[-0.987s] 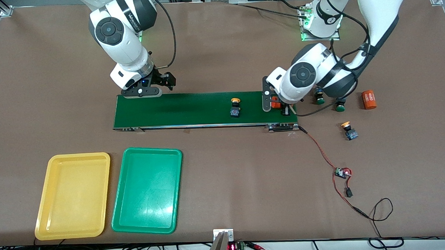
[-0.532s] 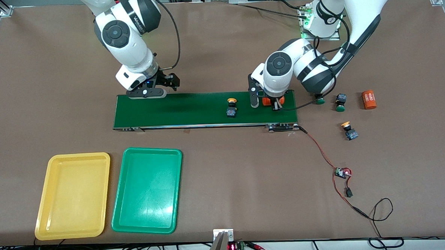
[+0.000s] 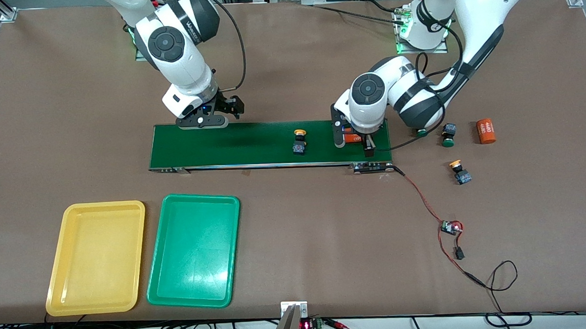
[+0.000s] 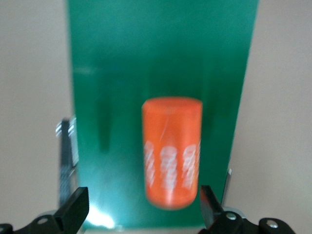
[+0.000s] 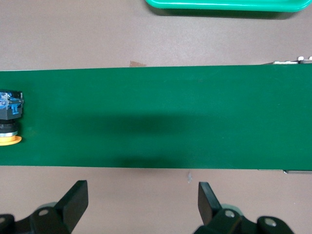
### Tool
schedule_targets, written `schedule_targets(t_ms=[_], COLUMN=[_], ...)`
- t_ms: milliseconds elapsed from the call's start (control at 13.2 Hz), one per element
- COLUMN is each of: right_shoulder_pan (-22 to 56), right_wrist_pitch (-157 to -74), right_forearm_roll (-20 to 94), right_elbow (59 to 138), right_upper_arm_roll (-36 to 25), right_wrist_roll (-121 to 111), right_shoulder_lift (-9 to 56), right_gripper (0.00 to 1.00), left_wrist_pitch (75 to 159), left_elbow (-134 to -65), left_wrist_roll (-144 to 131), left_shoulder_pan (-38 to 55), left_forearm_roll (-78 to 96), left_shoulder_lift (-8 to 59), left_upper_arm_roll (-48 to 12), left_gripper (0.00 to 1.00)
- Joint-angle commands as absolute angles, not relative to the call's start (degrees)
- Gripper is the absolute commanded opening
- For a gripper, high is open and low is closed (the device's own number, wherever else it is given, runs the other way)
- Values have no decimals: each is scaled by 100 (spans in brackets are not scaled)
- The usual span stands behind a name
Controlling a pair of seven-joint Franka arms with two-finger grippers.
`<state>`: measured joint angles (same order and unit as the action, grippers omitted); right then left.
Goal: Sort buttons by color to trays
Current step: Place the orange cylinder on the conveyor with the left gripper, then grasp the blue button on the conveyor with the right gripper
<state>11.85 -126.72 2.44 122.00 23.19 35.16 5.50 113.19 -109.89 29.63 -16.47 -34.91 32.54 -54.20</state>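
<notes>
- Left end effector (image 3: 356,143) hangs spread wide over an orange cylinder (image 4: 171,151) lying on the conveyor belt (image 3: 233,145).
- Right end effector (image 5: 141,207) waits agape over the belt's other end.
- A yellow-capped button (image 3: 299,141) sits mid-belt; the yellow tray (image 3: 60,263) and green tray (image 3: 200,297) lie nearer the camera, both bare.
- Next, likely: the right arm grasps that button.

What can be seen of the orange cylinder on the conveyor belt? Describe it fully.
The orange cylinder is a smooth, plastic-looking piece printed with blurred white characters. It lies on its side on the dark-green conveyor belt, at the left arm's end of the belt. The left tool hangs just over it, open, its fingers standing on either side without touching it. Only the belt touches it.
</notes>
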Motion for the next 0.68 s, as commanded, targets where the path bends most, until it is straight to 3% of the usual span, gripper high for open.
schedule_targets(t_ms=[0, 228, 607], right_shoulder_pan=[1291, 1511, 1959], right_wrist_pitch=[-12647, -12700, -12700], right_forearm_roll=[141, 141, -439], right_elbow=[12085, 12015, 11120], right_upper_arm_roll=[2338, 2338, 2329], right_wrist_roll=[3883, 4025, 5070], right_shoulder_lift=[668, 843, 1739], right_gripper=[100, 100, 100], left_wrist_pitch=[10234, 9301, 9237], left_elbow=[-10242, -9556, -9115], left_wrist_roll=[2534, 1087, -1280], left_shoulder_pan=[-1661, -1757, -2574], left_forearm_roll=[-3437, -3103, -3094], left_shoulder_lift=[3032, 3067, 3164], left_upper_arm_roll=[-5546, -5493, -5423], left_gripper=[100, 100, 100])
